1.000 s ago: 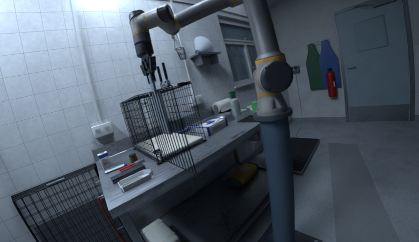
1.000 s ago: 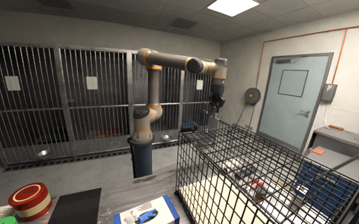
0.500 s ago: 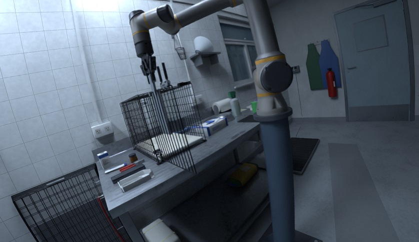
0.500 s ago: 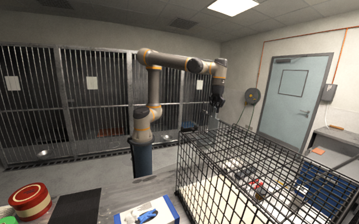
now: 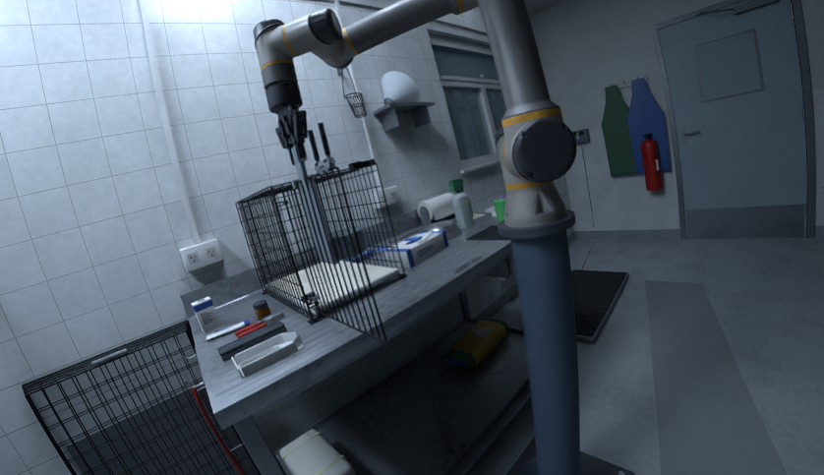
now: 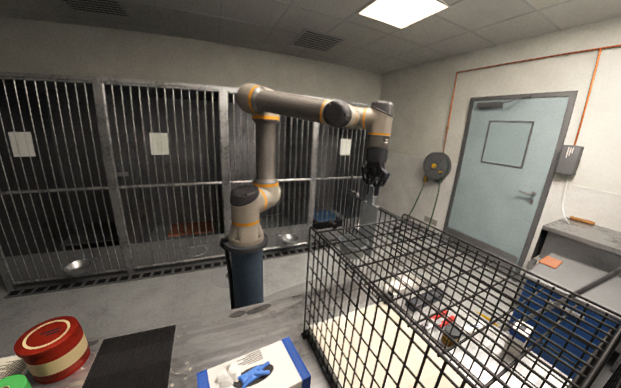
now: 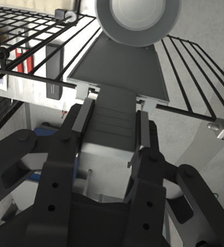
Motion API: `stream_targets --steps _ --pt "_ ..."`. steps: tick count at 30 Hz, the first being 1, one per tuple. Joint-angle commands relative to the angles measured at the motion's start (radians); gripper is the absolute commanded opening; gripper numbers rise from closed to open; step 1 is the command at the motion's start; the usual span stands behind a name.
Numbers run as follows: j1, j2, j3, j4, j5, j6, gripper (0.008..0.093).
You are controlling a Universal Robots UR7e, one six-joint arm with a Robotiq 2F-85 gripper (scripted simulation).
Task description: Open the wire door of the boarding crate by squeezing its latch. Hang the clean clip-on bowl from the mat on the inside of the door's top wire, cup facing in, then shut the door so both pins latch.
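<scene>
The clip-on bowl (image 7: 137, 20) is mostly hidden from the side cameras; the wrist camera shows its steel cup at the foot of a grey back plate (image 7: 120, 71) whose clips sit over the door's top wire (image 7: 177, 111). The wire crate (image 5: 316, 239) stands on the bench with its door (image 5: 343, 251) swung open toward the bench's front edge. My gripper (image 7: 111, 121) is above the door's top edge, pointing down, and it is closed on the bowl's grip tab (image 7: 109, 118).
A white tray (image 5: 267, 351), a dark bar, pens and a small jar (image 5: 261, 309) lie on the bench left of the crate. A glove box (image 5: 416, 245), paper roll and bottles sit to its right. Another wire crate (image 5: 127, 409) stands on the floor at the bench's left end.
</scene>
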Motion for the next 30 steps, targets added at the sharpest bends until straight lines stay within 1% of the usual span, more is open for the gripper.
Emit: stream_targets --steps 1,14,15,30 --pt "0.0 0.0 0.0 -0.001 0.0 0.0 0.036" --pt "0.0 0.0 0.0 0.0 0.0 0.0 0.062" --pt "0.0 0.0 0.0 0.0 0.0 0.0 0.063" --pt "0.0 0.0 0.0 0.0 0.0 0.0 0.063"
